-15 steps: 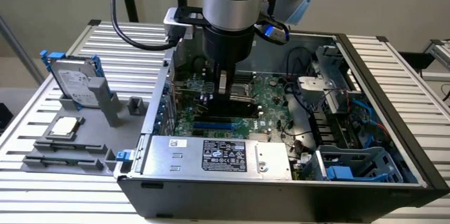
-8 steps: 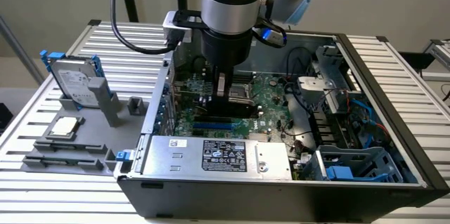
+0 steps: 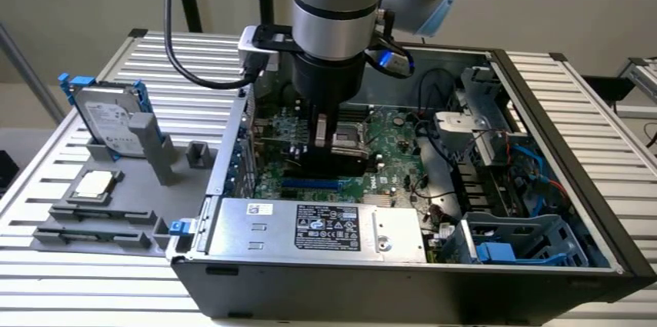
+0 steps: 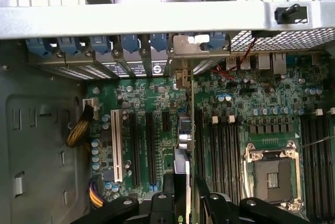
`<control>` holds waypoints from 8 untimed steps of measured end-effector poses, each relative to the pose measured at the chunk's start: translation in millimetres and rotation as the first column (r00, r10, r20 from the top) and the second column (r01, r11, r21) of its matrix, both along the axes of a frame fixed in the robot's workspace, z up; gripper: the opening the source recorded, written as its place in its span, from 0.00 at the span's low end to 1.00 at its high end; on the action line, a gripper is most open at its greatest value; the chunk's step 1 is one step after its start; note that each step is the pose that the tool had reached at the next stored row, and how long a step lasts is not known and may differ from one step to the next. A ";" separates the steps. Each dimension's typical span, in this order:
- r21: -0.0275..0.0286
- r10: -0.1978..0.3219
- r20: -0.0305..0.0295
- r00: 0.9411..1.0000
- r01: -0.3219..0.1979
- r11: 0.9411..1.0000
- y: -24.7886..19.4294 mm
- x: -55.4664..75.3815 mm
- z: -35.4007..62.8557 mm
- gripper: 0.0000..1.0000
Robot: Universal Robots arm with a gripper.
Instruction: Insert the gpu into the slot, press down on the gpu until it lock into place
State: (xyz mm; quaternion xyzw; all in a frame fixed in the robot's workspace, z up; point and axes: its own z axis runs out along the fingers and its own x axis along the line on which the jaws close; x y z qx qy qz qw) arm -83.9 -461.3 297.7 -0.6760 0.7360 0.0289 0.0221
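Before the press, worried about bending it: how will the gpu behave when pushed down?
Probably stiff along its length: the gpu is a thin card standing on edge at the slot. Likely apt to tip sideways, being so narrow; its bracket at the case wall may steady it. Seems light.

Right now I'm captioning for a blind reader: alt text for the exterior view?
Robot arm reaches into an open computer case, its claw at the black gpu standing at the blue slot. A silver power supply lies nearest the camera.
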 end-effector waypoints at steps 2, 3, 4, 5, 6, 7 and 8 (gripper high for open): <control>0.000 0.000 0.000 1.000 0.000 1.000 0.1 -0.3 -2.3 0.26; 0.000 0.001 0.000 1.000 -0.001 1.000 0.2 -0.6 -3.8 0.26; 0.000 0.001 0.000 1.000 -0.001 1.000 0.2 -0.8 -5.2 0.26; 0.001 0.003 0.000 1.000 -0.003 1.000 0.3 -1.1 -6.6 0.26; 0.001 0.006 0.000 1.000 -0.006 1.000 0.4 -1.2 -7.9 0.26; 0.001 0.008 0.000 1.000 -0.008 1.000 0.6 -1.3 -9.2 0.26; 0.001 0.010 0.000 1.000 -0.010 1.000 0.9 -1.4 -10.4 0.26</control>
